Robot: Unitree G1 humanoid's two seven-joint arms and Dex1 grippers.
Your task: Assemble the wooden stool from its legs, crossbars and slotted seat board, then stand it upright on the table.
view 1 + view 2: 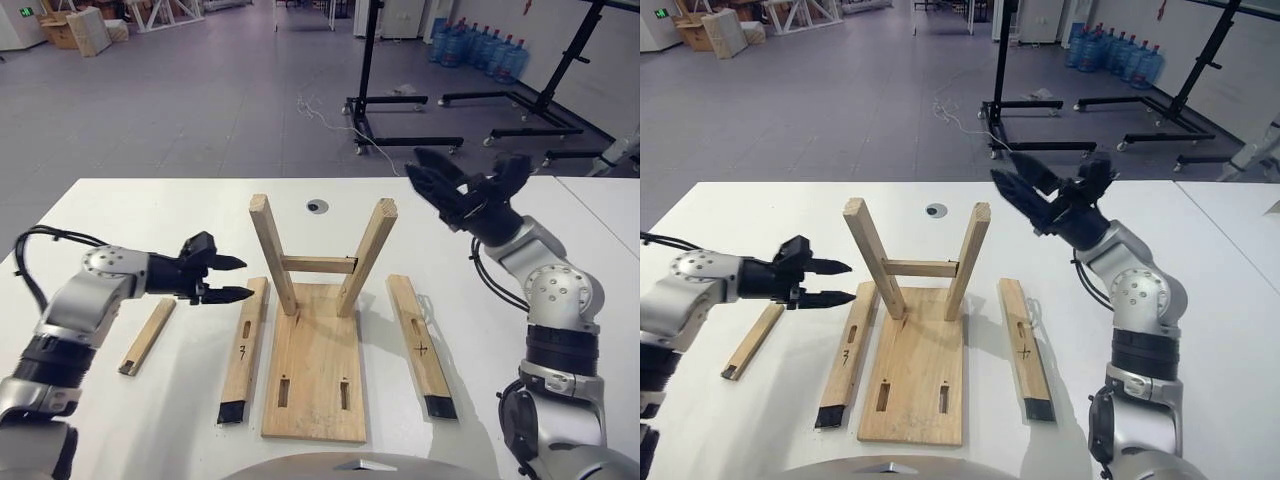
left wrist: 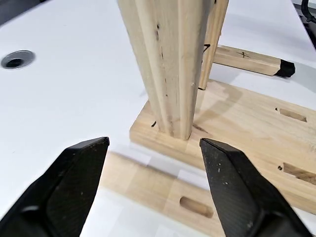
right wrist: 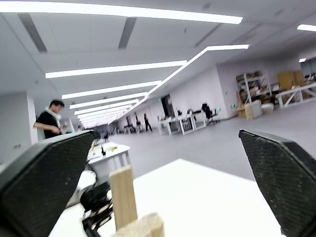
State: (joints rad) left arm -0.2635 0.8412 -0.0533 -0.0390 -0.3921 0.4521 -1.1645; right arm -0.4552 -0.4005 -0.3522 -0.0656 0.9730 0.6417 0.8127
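The slotted seat board [image 1: 318, 368] lies flat in the middle of the white table [image 1: 130, 200]. Two legs [image 1: 272, 254] joined by a crossbar [image 1: 318, 265] stand in its far slots, leaning outward. A loose slotted leg [image 1: 244, 350] lies left of the board, another [image 1: 420, 344] lies right of it. A short crossbar [image 1: 147, 335] lies further left. My left gripper [image 1: 236, 279] is open, low over the table, its tips just left of the standing left leg [image 2: 165, 64]. My right gripper [image 1: 432, 180] is open and raised in the air, right of the standing right leg [image 1: 367, 256].
A round hole [image 1: 317, 206] sits in the table behind the stool parts. Beyond the far table edge stand black wheeled frames [image 1: 400, 110] and blue water bottles [image 1: 480, 45]. A second table [image 1: 610, 210] adjoins on the right.
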